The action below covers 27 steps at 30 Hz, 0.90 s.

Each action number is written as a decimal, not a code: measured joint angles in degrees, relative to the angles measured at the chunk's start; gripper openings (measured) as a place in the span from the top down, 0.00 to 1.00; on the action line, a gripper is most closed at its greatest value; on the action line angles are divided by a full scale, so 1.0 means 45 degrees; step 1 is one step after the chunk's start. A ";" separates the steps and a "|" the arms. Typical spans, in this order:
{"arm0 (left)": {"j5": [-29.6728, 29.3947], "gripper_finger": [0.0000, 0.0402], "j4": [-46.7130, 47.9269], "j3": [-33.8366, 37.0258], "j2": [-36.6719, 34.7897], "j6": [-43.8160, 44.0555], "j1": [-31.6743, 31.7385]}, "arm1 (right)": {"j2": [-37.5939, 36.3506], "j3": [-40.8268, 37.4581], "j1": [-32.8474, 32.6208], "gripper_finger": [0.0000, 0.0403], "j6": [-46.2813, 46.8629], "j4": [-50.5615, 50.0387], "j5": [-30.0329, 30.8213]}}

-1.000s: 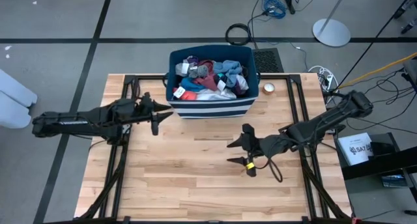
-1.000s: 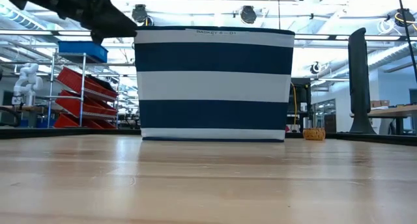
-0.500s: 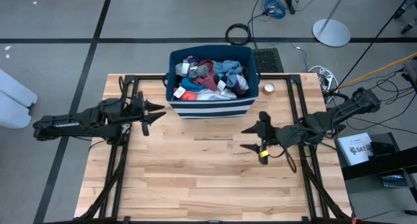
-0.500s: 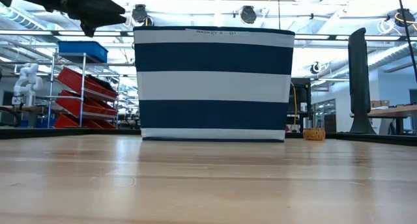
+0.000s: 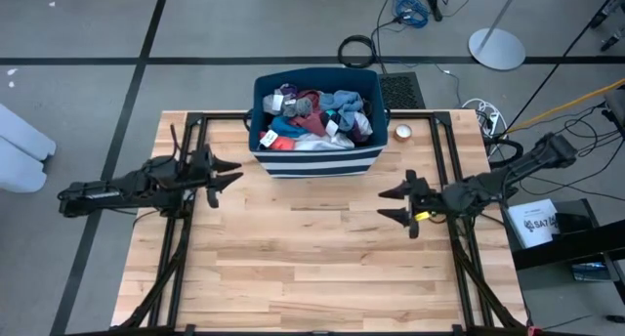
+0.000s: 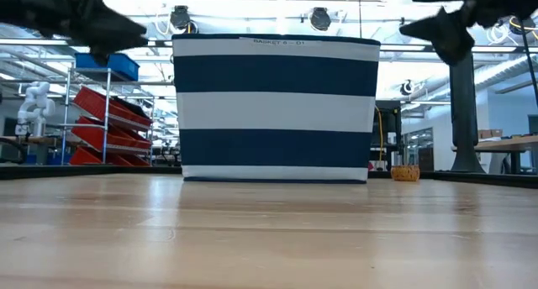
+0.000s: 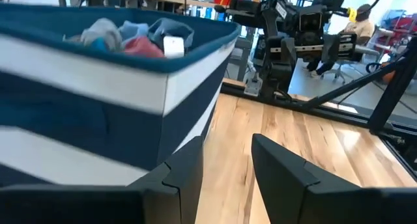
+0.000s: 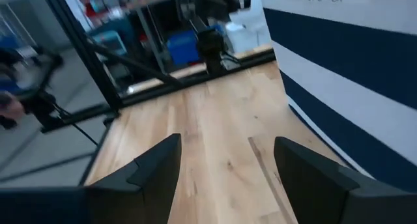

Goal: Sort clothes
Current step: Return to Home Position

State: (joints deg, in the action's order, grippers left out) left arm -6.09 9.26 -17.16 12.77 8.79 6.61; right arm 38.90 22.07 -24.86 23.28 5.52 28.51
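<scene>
At the 12 o'clock edge of the wooden table (image 5: 293, 268) stands a navy bin (image 5: 314, 163) with white stripes. It is upright, and its long axis runs from 9 to 3 o'clock in the high view. Inside it the clothes (image 5: 314, 116) lie in one loose heap that fills the bin nearly to the rim and spreads along that same 9-to-3 line. No single piece shows a clear direction of its own. White and grey pieces sit toward 11 o'clock, pale blue toward 1 o'clock, maroon in the middle, and bright blue and orange toward 8 o'clock, with white tags on top.

The left gripper (image 5: 234, 171) hangs above the table at about 8 o'clock of the bin, near its corner but apart from it, pointing toward 3 o'clock. Its jaws are spread a little and empty. The right gripper (image 5: 383, 203) hangs at about 4 o'clock of the bin, farther from it, pointing toward 9 o'clock. Its jaws stand wide apart, empty too. A small round roll (image 5: 402, 132) lies on the table just beside the bin at 3 o'clock.
</scene>
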 joint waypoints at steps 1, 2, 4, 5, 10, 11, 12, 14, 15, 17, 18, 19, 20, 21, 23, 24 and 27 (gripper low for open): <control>-0.0004 0.65 -0.0014 0.0266 -0.0278 0.0101 0.0000 | -0.0248 -0.0388 0.0000 0.42 -0.0004 0.0404 -0.0023; -0.0004 0.65 -0.0093 0.0534 -0.0557 0.0270 0.0000 | -0.0494 -0.0741 0.0000 0.42 -0.0027 0.0757 -0.0032; -0.0009 0.65 -0.0038 0.0984 -0.1097 0.0321 0.0000 | -0.0953 -0.1393 0.0000 0.42 -0.0036 0.1282 -0.0100; -0.0009 0.65 -0.0064 0.1172 -0.1358 0.0387 -0.0003 | -0.1173 -0.1686 0.0004 0.42 -0.0062 0.1508 -0.0265; -0.0019 0.65 -0.0030 0.1883 -0.2492 0.0648 0.0000 | -0.2523 -0.2771 0.0000 0.42 -0.0107 0.1716 -0.1098; -0.0019 0.65 -0.0032 0.1958 -0.2688 0.0648 -0.0004 | -0.2885 -0.2919 0.0000 0.42 -0.0123 0.1756 -0.1105; -0.0019 0.65 -0.0089 0.2040 -0.2823 0.0648 -0.0001 | -0.3256 -0.3057 0.0000 0.42 -0.0194 0.1753 -0.1086; -0.0012 0.65 -0.0070 0.2094 -0.2830 0.0653 0.0000 | -0.3992 -0.3260 0.0000 0.42 -0.0479 0.1635 -0.1088; 0.0057 0.65 -0.0023 0.2102 -0.2816 0.0653 0.0000 | -0.4363 -0.3300 0.0000 0.42 -0.0572 0.1379 -0.1084; 0.0374 0.65 -0.0051 0.2106 -0.2809 0.0648 0.0000 | -0.5052 -0.3304 0.0010 0.42 -0.0671 0.0798 -0.1083; 0.0500 0.65 -0.0087 0.2106 -0.2835 0.0648 0.0000 | -0.5408 -0.3304 0.0010 0.42 -0.0681 0.0501 -0.1085; 0.0595 0.65 -0.0078 0.2106 -0.2835 0.0648 0.0000 | -0.5735 -0.3304 0.0010 0.42 -0.0679 0.0191 -0.1081; 0.0616 0.65 -0.0069 0.2106 -0.2835 0.0648 -0.0005 | -0.6051 -0.3302 0.0010 0.42 -0.0668 -0.0091 -0.1081; 0.0627 0.65 -0.0032 0.2106 -0.2835 0.0640 -0.0005 | -0.6353 -0.3300 0.0010 0.42 -0.0668 -0.0398 -0.1082; 0.0627 0.65 -0.0031 0.2106 -0.2835 0.0605 -0.0005 | -0.6966 -0.3300 0.0010 0.42 -0.0673 -0.0979 -0.1082; 0.0632 0.65 -0.0031 0.2106 -0.2835 0.0601 -0.0005 | -0.7252 -0.3300 0.0010 0.42 -0.0673 -0.1286 -0.1082; 0.0665 0.65 -0.0184 0.2183 -0.2835 0.0612 -0.0005 | -0.8092 -0.3300 0.0010 0.42 -0.0668 -0.2159 -0.1078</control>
State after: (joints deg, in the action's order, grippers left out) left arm -3.10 8.43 -7.34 0.01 11.54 6.59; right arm 2.49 7.22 -24.82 20.27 -4.19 23.66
